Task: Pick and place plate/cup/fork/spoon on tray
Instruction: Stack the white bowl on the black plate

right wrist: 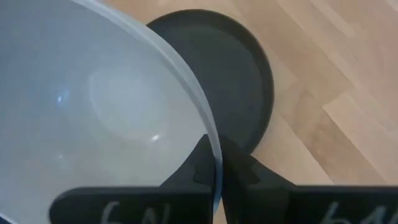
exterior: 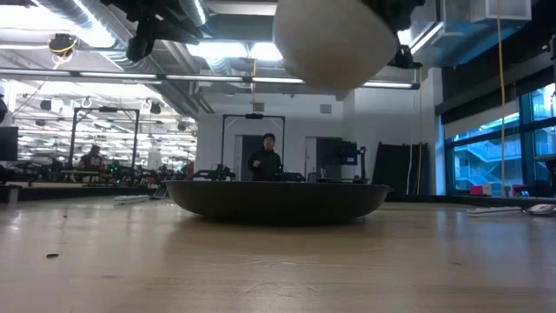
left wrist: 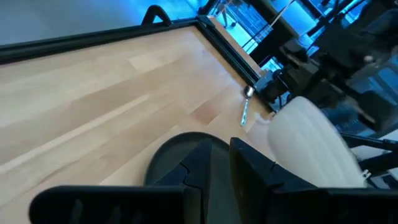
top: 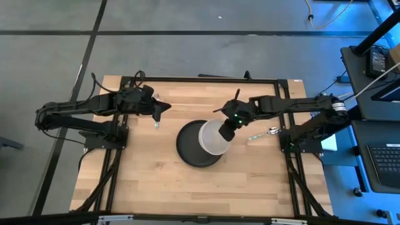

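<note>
The right gripper [top: 226,132] was clamped on the rim of the cup [top: 212,137], one finger inside the wall and one outside, as the right wrist view showed. The cup hung in the air above the plate [top: 190,150]; the low view showed clear space between the cup's rounded underside [exterior: 334,39] and the plate [exterior: 278,200]. From overhead the cup covered the plate's right part, so that portion of the plate was hidden.

The plate rested flat on the wooden table [top: 150,181], near its centre. The spoon [top: 264,134] lay on the table to the right of the plate, near the right arm's base; its handle was hard to make out.

The left gripper [top: 161,107] hovered above the table's left rear area, well apart from the plate. A small metal piece [top: 155,124] showed just below it (too small to identify as the fork). The left fingers were slightly parted and held nothing.

A person [exterior: 265,158] stood in the room beyond the table, partly cut off by the plate's rim.
</note>
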Available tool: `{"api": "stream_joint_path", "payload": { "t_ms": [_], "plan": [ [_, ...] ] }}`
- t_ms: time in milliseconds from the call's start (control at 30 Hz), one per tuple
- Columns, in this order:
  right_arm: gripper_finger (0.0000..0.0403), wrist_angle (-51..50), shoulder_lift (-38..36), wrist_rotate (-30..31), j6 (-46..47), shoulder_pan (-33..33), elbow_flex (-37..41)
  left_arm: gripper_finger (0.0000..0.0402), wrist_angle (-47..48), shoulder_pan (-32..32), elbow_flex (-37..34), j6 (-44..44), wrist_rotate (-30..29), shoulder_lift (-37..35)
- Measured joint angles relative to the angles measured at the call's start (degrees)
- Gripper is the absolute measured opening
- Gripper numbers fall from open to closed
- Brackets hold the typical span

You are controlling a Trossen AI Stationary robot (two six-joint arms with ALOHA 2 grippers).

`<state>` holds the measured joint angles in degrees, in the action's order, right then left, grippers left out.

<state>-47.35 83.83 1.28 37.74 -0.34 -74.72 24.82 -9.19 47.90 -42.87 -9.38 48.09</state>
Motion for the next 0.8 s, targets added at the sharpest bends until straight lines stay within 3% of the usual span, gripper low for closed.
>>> {"api": "stream_joint_path", "payload": {
  "t_ms": [800],
  "plan": [
    [0.0007,0.88,12.74,-9.43,10.70,-6.89,-3.03,0.0050,-2.82,-0.28,0.01,4.26,-0.62,-9.79]
  ]
}}
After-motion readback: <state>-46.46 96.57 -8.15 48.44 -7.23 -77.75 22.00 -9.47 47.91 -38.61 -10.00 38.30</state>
